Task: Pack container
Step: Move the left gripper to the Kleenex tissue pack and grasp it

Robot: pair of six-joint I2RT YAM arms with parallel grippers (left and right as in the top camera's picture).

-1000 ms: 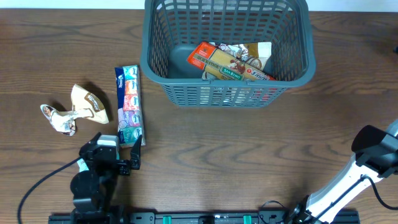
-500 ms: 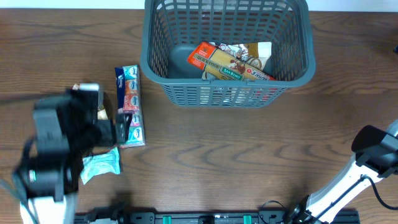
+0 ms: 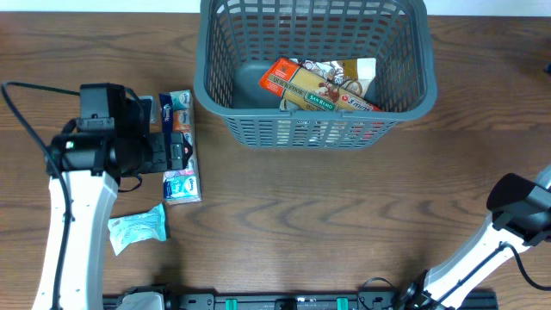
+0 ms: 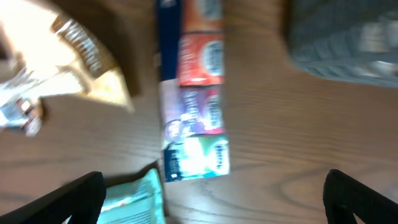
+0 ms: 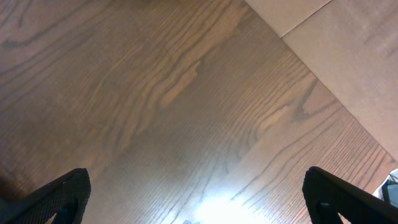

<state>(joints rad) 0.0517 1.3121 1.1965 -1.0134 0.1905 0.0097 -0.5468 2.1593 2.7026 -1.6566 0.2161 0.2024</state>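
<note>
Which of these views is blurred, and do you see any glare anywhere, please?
Left wrist view: motion-blurred throughout, the multicoloured packet strip smeared into colour blocks and the container a grey haze. Right wrist view: sharp wood grain, with a white glare patch on the table at the bottom edge. Overhead view: crisp, evenly lit.

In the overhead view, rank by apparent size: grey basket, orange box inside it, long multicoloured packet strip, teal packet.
1. Grey basket, clearly largest.
2-3. Orange box and packet strip look alike; the left gripper covers part of the strip, so unranked.
4. Teal packet, smallest.
</note>
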